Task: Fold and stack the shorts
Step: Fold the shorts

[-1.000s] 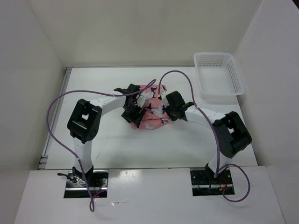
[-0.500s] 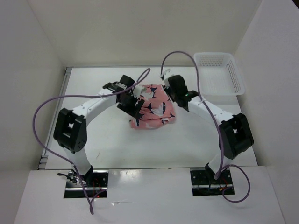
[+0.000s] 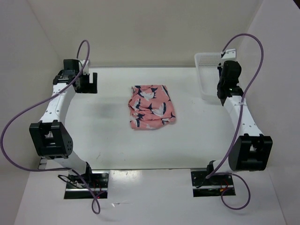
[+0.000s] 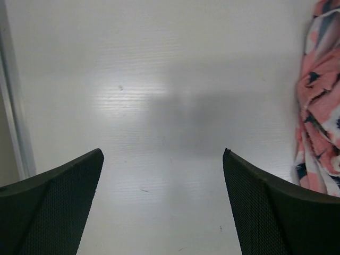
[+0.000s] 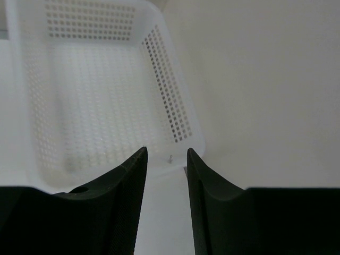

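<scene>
- Top external: salmon-pink fabric shorts with navy and white bird shapes (image 3: 151, 107) are seen folded at the middle of the white table (image 3: 108, 136).
- Left wrist: the left gripper (image 4: 163, 153) is spread wide, nothing held; the shorts (image 4: 319, 106) are seen at the right edge.
- Right wrist: the right gripper (image 5: 166, 151) is parted narrowly, nothing gripped, before the white mesh plastic basket (image 5: 175, 95).

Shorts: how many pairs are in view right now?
1. The shorts lie folded near the middle of the table, left of the white mesh basket, which shows none inside. Another pair under this one would be hidden.
</scene>
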`<move>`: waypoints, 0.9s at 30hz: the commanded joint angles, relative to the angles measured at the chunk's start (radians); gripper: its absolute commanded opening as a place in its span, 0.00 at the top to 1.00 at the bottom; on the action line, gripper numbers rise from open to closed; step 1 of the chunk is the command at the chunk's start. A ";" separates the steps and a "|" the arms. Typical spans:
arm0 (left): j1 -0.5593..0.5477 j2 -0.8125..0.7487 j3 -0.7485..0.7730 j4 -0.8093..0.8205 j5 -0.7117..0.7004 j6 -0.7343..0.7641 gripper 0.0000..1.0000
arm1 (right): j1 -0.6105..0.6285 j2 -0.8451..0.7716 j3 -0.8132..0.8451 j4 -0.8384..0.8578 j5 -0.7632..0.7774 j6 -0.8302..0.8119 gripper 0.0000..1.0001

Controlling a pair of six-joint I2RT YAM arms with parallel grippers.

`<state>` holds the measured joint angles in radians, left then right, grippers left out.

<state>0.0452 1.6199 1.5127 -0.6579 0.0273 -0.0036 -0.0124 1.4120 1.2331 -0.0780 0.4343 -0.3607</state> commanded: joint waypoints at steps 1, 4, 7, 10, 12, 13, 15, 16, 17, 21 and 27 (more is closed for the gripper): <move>0.048 -0.052 -0.019 0.021 0.014 0.004 0.00 | -0.031 -0.068 -0.038 0.063 -0.005 -0.003 0.58; 0.082 -0.052 -0.043 0.030 0.036 0.004 0.00 | -0.040 -0.102 -0.076 0.063 -0.005 -0.003 0.57; 0.082 -0.061 -0.072 0.052 0.036 0.004 0.00 | -0.040 -0.126 -0.115 0.063 -0.014 0.006 0.57; 0.082 -0.071 -0.098 0.070 0.046 0.004 0.00 | -0.040 -0.137 -0.138 0.063 -0.025 0.006 0.56; 0.082 -0.071 -0.098 0.070 0.046 0.004 0.00 | -0.040 -0.148 -0.159 0.063 -0.034 0.006 0.56; 0.082 -0.071 -0.098 0.079 0.046 0.004 0.00 | -0.040 -0.148 -0.159 0.054 -0.034 0.006 0.56; 0.082 -0.071 -0.108 0.080 0.046 0.004 0.00 | -0.040 -0.159 -0.169 0.053 -0.034 0.006 0.56; 0.082 -0.071 -0.108 0.080 0.046 0.004 0.00 | -0.040 -0.159 -0.178 0.053 -0.043 0.006 0.56; 0.082 -0.071 -0.108 0.080 0.046 0.004 0.00 | -0.040 -0.168 -0.178 0.053 -0.043 0.006 0.56; 0.082 -0.071 -0.129 0.089 0.046 0.004 0.00 | -0.040 -0.168 -0.196 0.044 -0.052 0.016 0.56; 0.082 -0.080 -0.129 0.089 0.056 0.004 0.00 | -0.040 -0.177 -0.196 0.044 -0.052 0.016 0.56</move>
<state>0.1276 1.5860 1.3849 -0.6003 0.0605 -0.0036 -0.0494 1.2739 1.0393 -0.0673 0.3817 -0.3599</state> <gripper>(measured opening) 0.997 0.440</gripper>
